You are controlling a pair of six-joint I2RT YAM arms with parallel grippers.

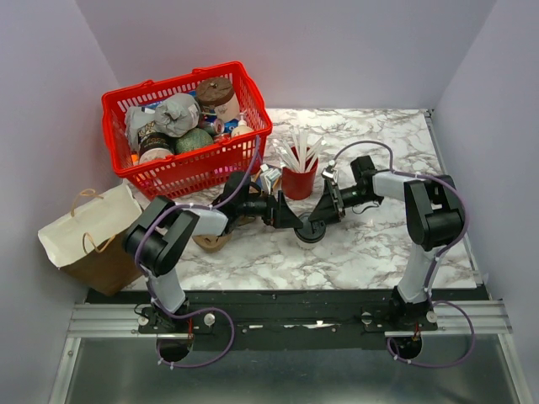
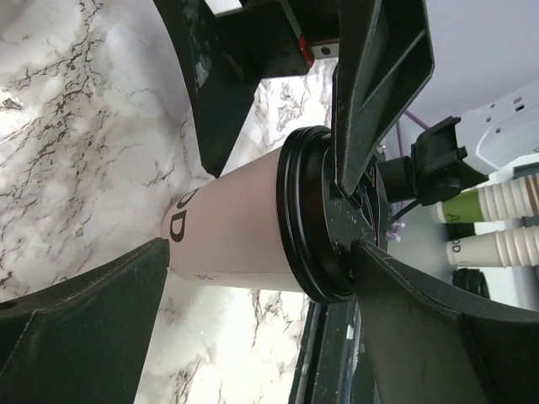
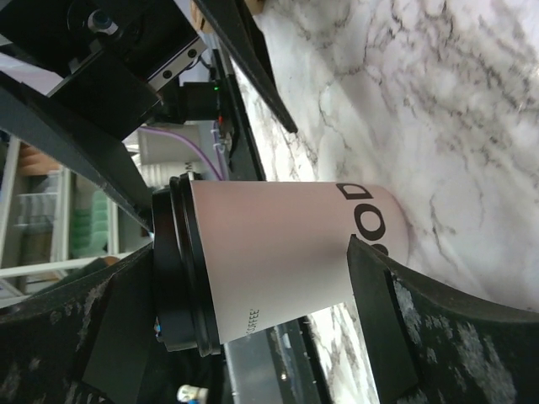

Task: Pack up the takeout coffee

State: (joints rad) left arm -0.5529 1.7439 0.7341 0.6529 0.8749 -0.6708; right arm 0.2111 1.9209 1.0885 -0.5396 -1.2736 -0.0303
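The takeout coffee (image 1: 310,231) is a cream-white paper cup with a black lid, at the table's middle front. It fills the left wrist view (image 2: 236,236) and the right wrist view (image 3: 278,252). My left gripper (image 1: 296,220) reaches it from the left, jaws wide apart, one finger (image 2: 93,320) by the base and the other by the lid rim. My right gripper (image 1: 325,214) reaches it from the right, also wide apart, one finger (image 3: 396,311) in front of the lower wall and one by the lid. Neither visibly clamps it.
A red cup with white cutlery (image 1: 299,178) stands just behind the coffee. A red basket (image 1: 253,101) full of groceries, including a brown-topped tub (image 1: 215,91), sits at the back left. A brown paper bag (image 1: 88,236) lies at the front left.
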